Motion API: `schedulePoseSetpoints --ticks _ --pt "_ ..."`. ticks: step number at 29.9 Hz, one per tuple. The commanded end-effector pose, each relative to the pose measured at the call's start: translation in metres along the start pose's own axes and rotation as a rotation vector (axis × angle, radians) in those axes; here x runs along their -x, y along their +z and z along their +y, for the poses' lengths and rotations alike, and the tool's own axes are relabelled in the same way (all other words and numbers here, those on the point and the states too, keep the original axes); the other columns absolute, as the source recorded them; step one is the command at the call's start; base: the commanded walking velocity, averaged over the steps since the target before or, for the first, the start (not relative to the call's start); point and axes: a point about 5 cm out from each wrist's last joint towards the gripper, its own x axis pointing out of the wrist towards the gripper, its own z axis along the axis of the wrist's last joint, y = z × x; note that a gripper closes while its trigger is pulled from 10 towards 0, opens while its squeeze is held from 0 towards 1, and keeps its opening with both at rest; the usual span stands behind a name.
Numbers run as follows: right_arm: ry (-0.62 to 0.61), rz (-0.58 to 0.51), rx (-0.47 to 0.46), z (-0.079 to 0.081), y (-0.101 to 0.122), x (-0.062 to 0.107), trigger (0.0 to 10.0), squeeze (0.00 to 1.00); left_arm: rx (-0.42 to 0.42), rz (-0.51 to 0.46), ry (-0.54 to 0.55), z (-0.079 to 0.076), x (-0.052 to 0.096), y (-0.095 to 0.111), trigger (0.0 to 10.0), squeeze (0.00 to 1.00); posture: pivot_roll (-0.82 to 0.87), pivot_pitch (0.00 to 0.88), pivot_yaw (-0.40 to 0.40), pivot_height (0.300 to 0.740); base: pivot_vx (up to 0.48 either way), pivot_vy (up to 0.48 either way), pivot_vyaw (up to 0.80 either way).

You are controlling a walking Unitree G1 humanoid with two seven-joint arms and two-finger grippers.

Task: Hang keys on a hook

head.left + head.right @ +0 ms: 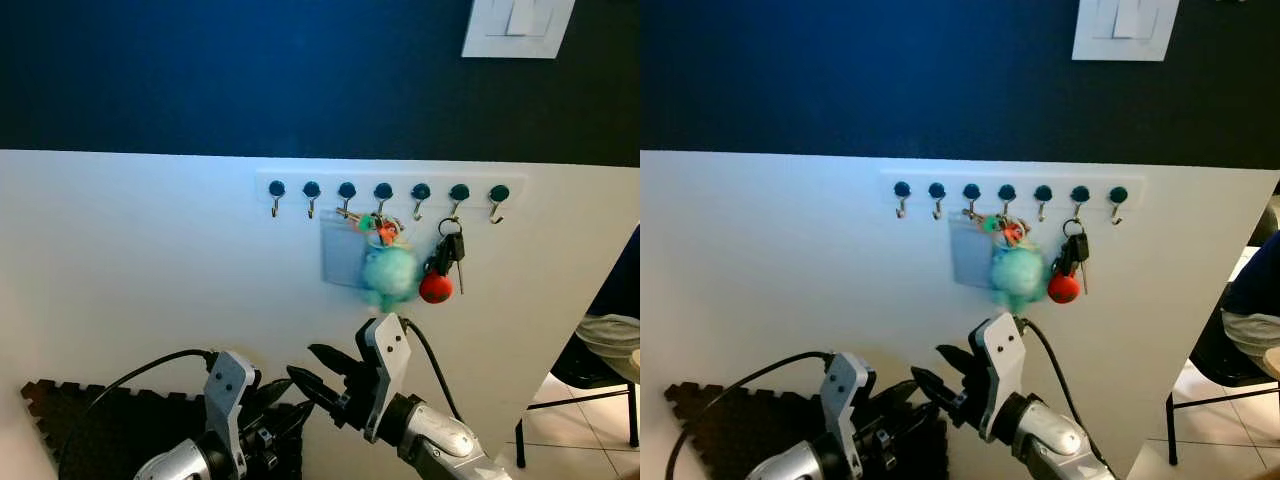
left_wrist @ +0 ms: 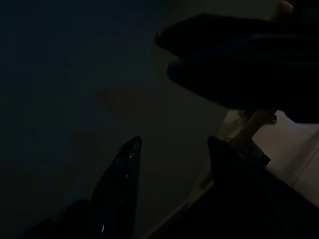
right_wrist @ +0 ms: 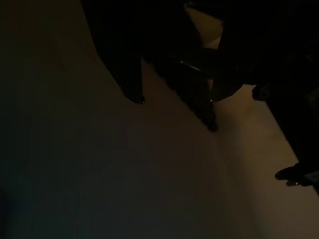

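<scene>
The keys [image 1: 385, 262] with the teal pompom hang blurred from hook 4 of 7 on the rack [image 1: 388, 188], apparently done; right gripper [image 1: 318, 377] sits below, released and empty; left gripper [image 2: 169, 149] likewise spread, idle

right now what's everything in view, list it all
hook rack: one, white, seven dark-knobbed hooks, on the white wall
teal pompom keys: one bunch, hanging mid-rack, blurred
red ball keys: one bunch, hanging on the sixth hook from the left
light switch: one, white, on the dark upper wall
foam mat: one, dark, floor at left
chair: one, black frame, at right
left gripper: black, open, low
right gripper: black, open, below the keys
</scene>
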Motion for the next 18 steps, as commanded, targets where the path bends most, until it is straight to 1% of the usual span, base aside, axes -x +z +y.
schedulePoseSetpoints --ticks 1,6,7,8,9,10,12,14,16,17,18 --pt "-0.009 -0.001 0.007 -0.002 0.0 0.0 10.0 0.0 -0.012 0.017 -0.002 -0.001 0.002 -0.002 10.0 0.0 0.08 0.05 0.001 0.74 0.0 0.0 0.0" --pt "-0.01 0.017 0.003 -0.004 -0.001 0.003 10.0 0.0 -0.014 0.023 -0.003 -0.001 0.002 -0.003 10.0 0.0 0.08 0.049 0.001 0.74 0.0 0.0 0.0" --pt "-0.045 0.049 -0.002 -0.008 -0.008 0.005 10.0 0.0 -0.018 0.035 0.01 0.0 0.002 -0.005 10.0 0.0 0.08 0.049 0.001 0.74 0.0 0.0 0.0" --pt "-0.14 0.098 -0.007 -0.018 -0.02 0.009 10.0 0.0 -0.035 0.074 0.061 0.006 0.002 -0.011 10.0 0.0 0.08 0.049 0.001 0.74 0.0 0.0 0.0" --pt "-0.14 0.098 -0.007 -0.018 -0.02 0.009 10.0 0.0 -0.035 0.074 0.061 0.006 0.002 -0.011 10.0 0.0 0.08 0.049 0.001 0.74 0.0 0.0 0.0" --pt "-0.252 0.114 -0.016 -0.03 -0.028 0.013 10.0 0.0 -0.072 0.126 0.141 0.015 0.003 -0.019 10.0 0.0 0.08 0.052 0.002 0.74 0.0 0.0 0.0" --pt "-0.336 0.098 -0.031 -0.039 -0.031 0.017 10.0 0.0 -0.1 0.16 0.207 0.023 0.004 -0.024 10.0 0.0 0.08 0.052 0.002 0.74 0.0 0.0 0.0" --pt "-0.393 0.068 -0.049 -0.046 -0.03 0.02 10.0 0.0 -0.105 0.174 0.248 0.027 0.006 -0.027 10.0 0.0 0.08 0.05 -0.001 0.74 0.0 0.0 0.0" --pt "-0.413 0.055 -0.057 -0.048 -0.03 0.022 10.0 0.0 -0.105 0.177 0.263 0.029 0.006 -0.027 10.0 0.0 0.08 0.05 -0.002 0.74 0.0 0.0 0.0" --pt "-0.435 0.031 -0.045 -0.052 -0.027 0.024 10.0 0.0 -0.106 0.175 0.286 0.031 0.007 -0.027 10.0 0.0 0.08 0.05 -0.002 0.74 0.0 0.0 0.0" --pt "-0.464 -0.015 -0.026 -0.057 -0.021 0.026 10.0 0.0 -0.109 0.166 0.31 0.033 0.007 -0.027 10.0 0.0 0.08 0.047 -0.004 0.74 0.0 0.0 0.0"
